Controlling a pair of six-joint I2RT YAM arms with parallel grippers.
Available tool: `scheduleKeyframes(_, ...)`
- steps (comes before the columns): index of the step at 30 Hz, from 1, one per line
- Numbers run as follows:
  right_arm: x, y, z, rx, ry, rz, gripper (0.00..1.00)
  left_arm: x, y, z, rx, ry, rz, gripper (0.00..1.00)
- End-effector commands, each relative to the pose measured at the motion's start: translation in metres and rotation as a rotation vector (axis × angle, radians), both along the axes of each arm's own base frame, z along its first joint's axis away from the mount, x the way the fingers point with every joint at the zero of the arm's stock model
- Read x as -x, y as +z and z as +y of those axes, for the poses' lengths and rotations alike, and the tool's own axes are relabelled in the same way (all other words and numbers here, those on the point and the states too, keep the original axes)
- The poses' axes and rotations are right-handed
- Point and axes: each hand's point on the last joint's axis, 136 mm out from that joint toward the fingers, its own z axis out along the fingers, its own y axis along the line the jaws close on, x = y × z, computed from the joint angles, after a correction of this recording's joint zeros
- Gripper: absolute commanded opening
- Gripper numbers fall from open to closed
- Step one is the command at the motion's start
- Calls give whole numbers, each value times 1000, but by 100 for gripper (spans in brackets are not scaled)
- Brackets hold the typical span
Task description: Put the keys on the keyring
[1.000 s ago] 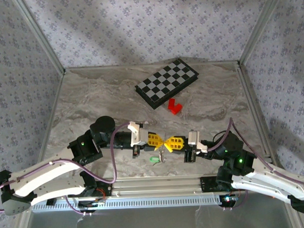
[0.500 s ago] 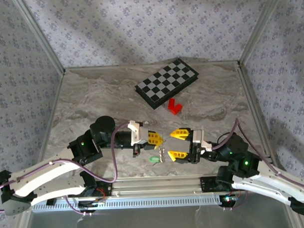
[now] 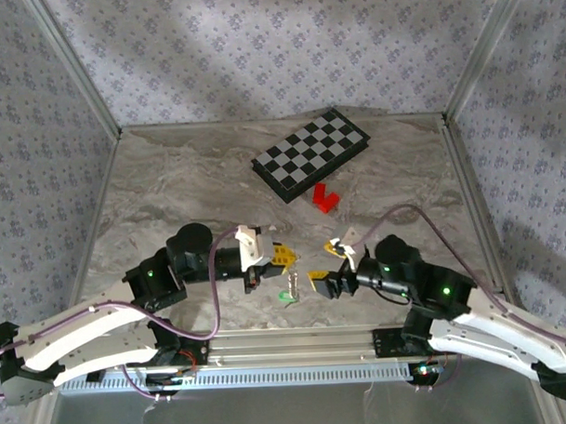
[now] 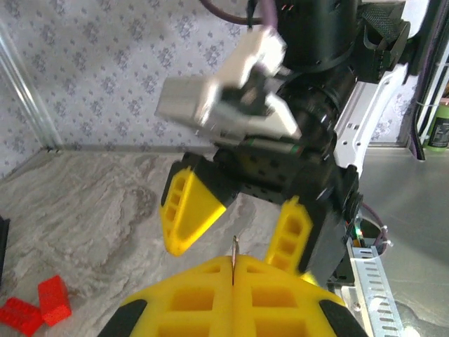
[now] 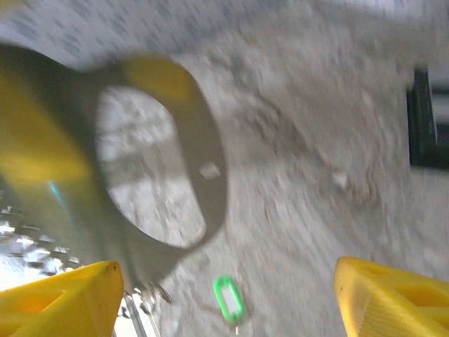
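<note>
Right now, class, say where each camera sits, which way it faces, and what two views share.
Top: above and behind, looking down on table; left arm, right arm show.
Left wrist: faces right claw, open; own left claw shut on keyring.
Right wrist: blurred, looks down at key; own fingertips show.
Shared: top and right wrist both show the key.

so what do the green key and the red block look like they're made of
Green key: head looks like plastic, an even bright green ring; finish blurred. Red block: probably matte moulded plastic, uniform red with crisp edges.
</note>
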Motion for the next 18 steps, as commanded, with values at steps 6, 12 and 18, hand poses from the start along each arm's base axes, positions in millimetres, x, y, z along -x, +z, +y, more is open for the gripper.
scheduleKeyframes(6, -11, -90, -9, 178, -147, 403, 65, -4, -2, 22, 21, 94, 19, 0)
scheduleKeyframes(12, -19, -128, 1, 226, -170, 505, 56, -4, -12, 33, 21, 122, 24, 0)
scheduleKeyframes(18, -19, -156, 13, 265, -171, 608, 51, -3, -19, 38, 15, 132, 20, 0)
